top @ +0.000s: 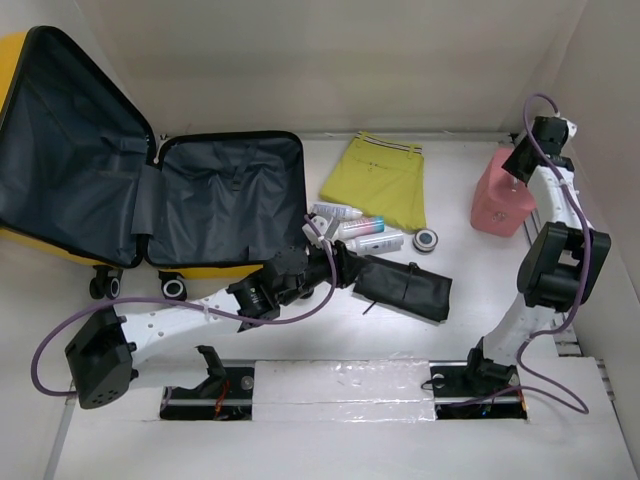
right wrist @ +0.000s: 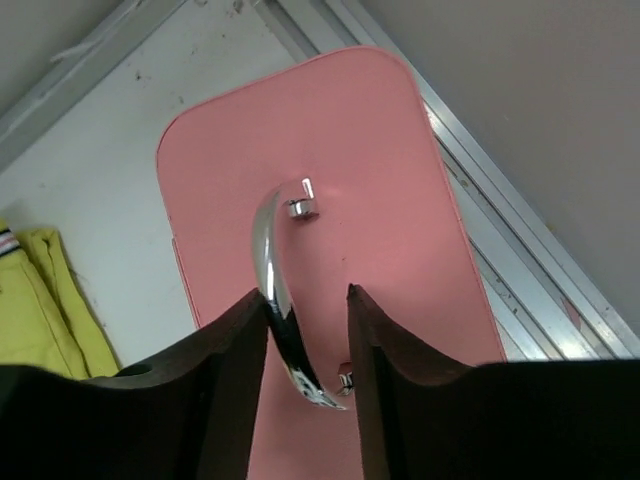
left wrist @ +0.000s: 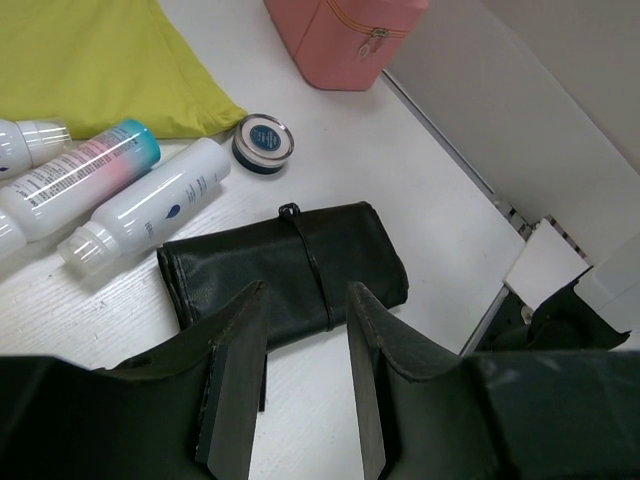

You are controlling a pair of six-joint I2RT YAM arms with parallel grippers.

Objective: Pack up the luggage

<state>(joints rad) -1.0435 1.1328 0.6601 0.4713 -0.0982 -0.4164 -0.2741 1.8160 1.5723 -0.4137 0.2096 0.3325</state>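
Note:
The yellow suitcase (top: pixel 225 200) lies open at the back left, its dark grey lining bare. My left gripper (top: pixel 349 266) is open and empty, high over the table at the near end of a black rolled pouch (top: pixel 405 287); in the left wrist view the pouch (left wrist: pixel 285 265) lies just beyond my left gripper (left wrist: pixel 306 292). My right gripper (top: pixel 520 160) is above the small pink case (top: pixel 500 200). In the right wrist view my right gripper (right wrist: pixel 308 298) is open, its jaws on either side of the chrome handle (right wrist: pixel 270 270) of the pink case (right wrist: pixel 380 200).
A folded yellow garment (top: pixel 380 180), several white bottles (top: pixel 355 228) and a small round tin (top: pixel 426 239) lie between the suitcase and the pink case. White walls close in the back and right. The arm bases stand at the near edge.

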